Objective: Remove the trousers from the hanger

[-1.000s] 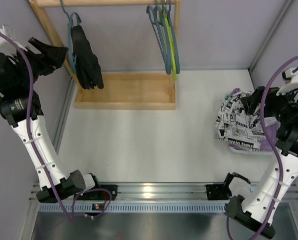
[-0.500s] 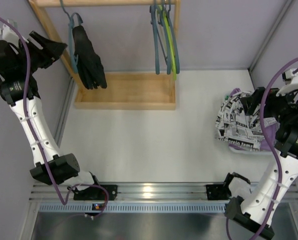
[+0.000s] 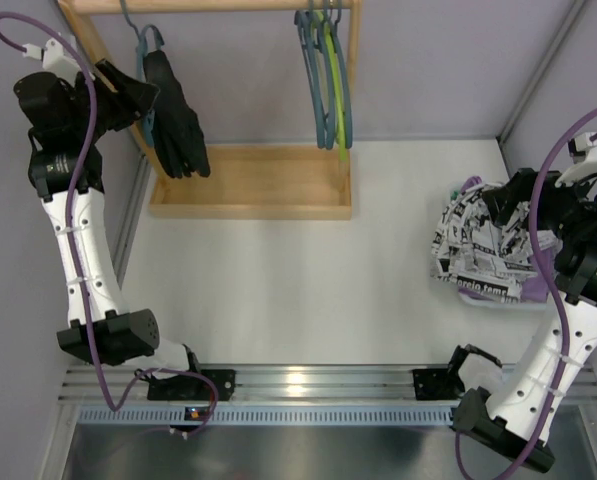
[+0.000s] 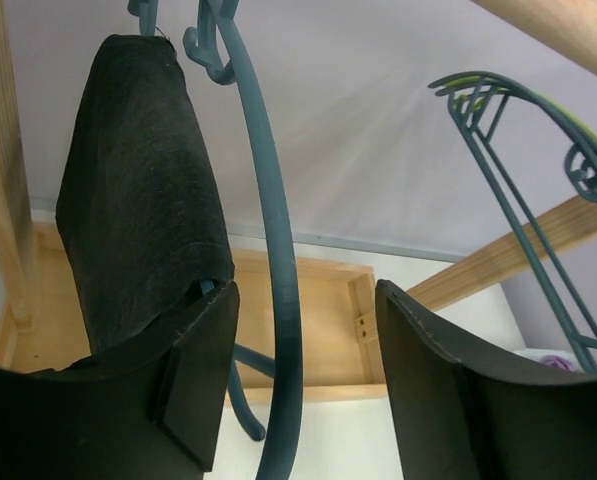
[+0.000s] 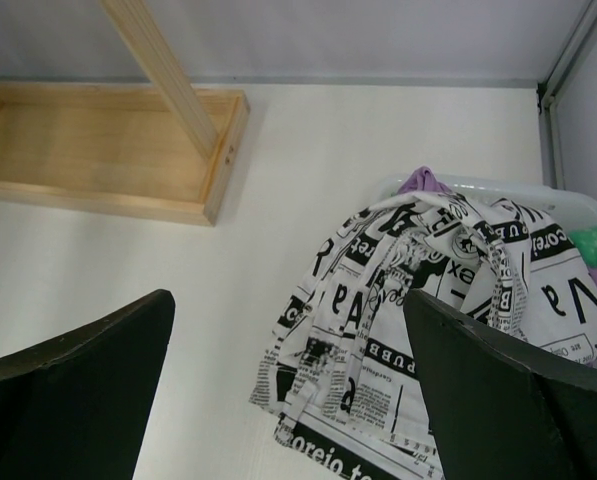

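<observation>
Left gripper (image 4: 300, 296): jaws apart, straddling the teal hanger (image 4: 269, 200). Black trousers (image 4: 138, 190) hang on it at the table's (image 3: 308, 290) far-left corner. Right gripper (image 5: 288, 305): spread wide, holding nothing, above the printed trousers (image 5: 418, 300) and purple trousers (image 5: 423, 182) heaped at the right edge.

I work over a white table (image 3: 278, 290) that fills the middle of the overhead view. In its upper left stands the rack's shallow wooden base (image 3: 268, 180), with a wooden post (image 5: 168, 70) rising from it. At the right edge sits a pale tub (image 5: 518, 190). The printed trousers (image 3: 478, 250) spill over its rim onto the white top, and the purple trousers (image 5: 423, 182) peek out behind them. Along the bottom of the frame runs a metal rail (image 3: 308, 385), where my arms are bolted.
</observation>
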Robot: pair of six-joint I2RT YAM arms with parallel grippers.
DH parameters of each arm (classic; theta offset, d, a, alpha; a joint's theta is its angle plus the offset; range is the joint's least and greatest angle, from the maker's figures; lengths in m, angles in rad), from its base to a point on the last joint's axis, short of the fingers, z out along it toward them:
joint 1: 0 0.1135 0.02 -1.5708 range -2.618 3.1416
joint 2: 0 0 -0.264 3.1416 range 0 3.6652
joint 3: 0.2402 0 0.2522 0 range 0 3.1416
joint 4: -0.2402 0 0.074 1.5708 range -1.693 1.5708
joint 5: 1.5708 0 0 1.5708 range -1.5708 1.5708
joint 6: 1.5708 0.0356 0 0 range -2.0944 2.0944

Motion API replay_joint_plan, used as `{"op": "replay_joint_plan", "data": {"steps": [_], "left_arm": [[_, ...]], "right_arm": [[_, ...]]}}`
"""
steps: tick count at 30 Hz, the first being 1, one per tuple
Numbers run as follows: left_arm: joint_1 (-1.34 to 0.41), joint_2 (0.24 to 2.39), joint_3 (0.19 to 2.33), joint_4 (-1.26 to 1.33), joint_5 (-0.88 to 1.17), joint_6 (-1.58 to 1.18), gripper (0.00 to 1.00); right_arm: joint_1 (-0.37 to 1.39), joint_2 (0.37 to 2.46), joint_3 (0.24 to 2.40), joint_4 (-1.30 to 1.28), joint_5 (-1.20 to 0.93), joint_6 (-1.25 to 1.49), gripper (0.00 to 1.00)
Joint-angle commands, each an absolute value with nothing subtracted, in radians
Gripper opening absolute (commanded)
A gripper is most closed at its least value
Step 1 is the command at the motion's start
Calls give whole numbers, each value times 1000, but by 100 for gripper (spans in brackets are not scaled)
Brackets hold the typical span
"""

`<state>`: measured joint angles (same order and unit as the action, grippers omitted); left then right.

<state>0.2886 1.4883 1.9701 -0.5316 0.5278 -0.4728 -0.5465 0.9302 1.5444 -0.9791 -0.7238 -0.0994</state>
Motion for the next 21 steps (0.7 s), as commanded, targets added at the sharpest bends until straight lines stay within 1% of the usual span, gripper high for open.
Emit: {"op": "replay_joint_plan", "data": {"steps": [1,2,8,11,14,15,17,18,19,21], "left_arm": [[224,1493,1970,-514,370,-373,61],[209,1511,1979,-521,321,-350,60],[155,1548,2011,-555,241,-328,52],[141,1548,2011,-558,207,-321,50],[140,1551,2011,-558,181,-316,45],[140,1551,2013,-557,181,-319,38],[140,1552,2022,-558,183,-324,33],[140,1552,2031,-557,193,-336,26],[140,1554,2037,-557,199,-344,22],[140,1555,2054,-555,219,-371,16]], "right_arm": [[-560,925,1555,-931,-739,-87,99],[-560,925,1552,-933,-739,-89,99],[-560,919,1534,-927,-739,-92,99],[-560,914,1523,-923,-733,-100,99],[-560,911,1517,-923,-733,-103,99],[-560,910,1514,-922,-735,-103,99],[-560,908,1513,-923,-735,-103,99],[-560,907,1509,-922,-733,-104,99],[-560,907,1508,-922,-733,-104,100],[-560,904,1505,-922,-735,-107,99]]}}
